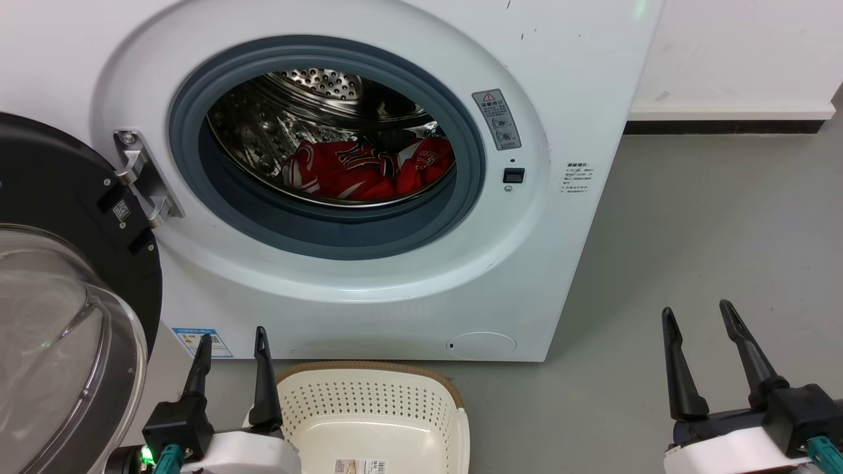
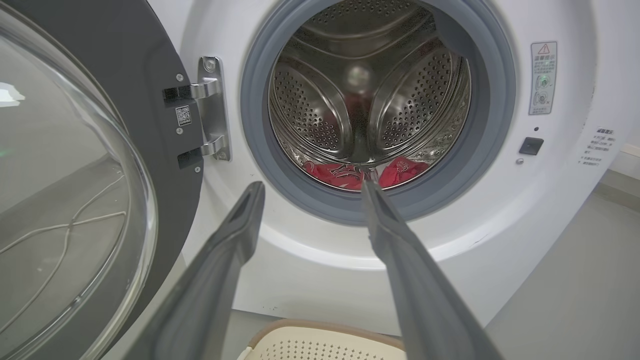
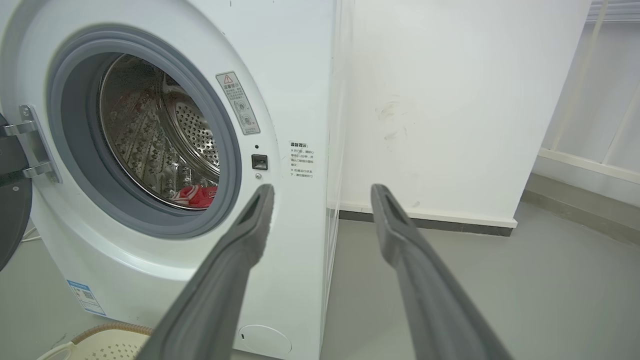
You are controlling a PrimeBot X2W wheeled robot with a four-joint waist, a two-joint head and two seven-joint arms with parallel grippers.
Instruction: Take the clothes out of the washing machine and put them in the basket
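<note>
Head view: left end effector (image 1: 234,333) and right end effector (image 1: 696,307) spread, clothes (image 1: 369,172) inside washing machine (image 1: 573,72).

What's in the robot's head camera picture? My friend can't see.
Red jerseys lie in the drum of a white washing machine, its glass door open. A cream basket sits on the floor before it, between the open left gripper and open right gripper.
</note>
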